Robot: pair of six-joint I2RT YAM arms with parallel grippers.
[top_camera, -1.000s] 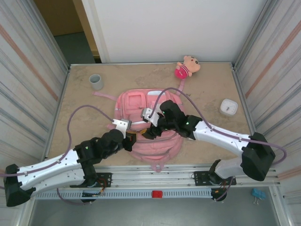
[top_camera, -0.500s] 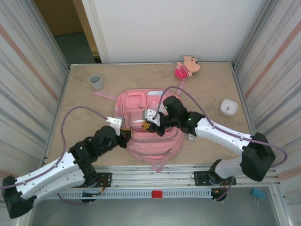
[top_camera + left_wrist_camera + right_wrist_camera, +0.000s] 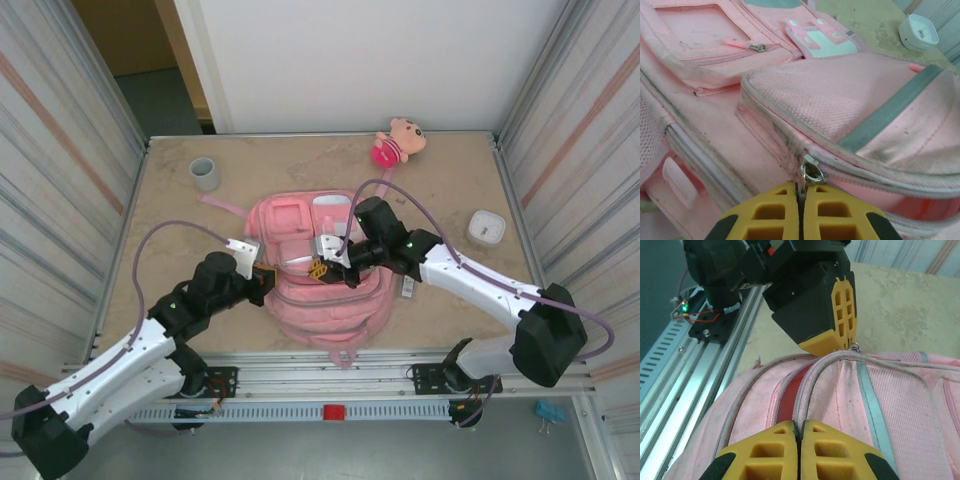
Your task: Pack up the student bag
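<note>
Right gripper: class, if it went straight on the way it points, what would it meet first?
The bag itself: its fabric rises just ahead of the right gripper. Beyond that ridge, the left gripper looks next in line, though depth is unclear.

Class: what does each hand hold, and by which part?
The left hand pinches the student bag by its metal zipper pull; the right hand seems to pinch the zipper seam.

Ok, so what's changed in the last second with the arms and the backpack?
The right gripper closed on the zipper seam of the backpack. The left gripper, shut on the zipper pull throughout, shifted slightly left and farther away. The doll, cup and white box stayed put.
</note>
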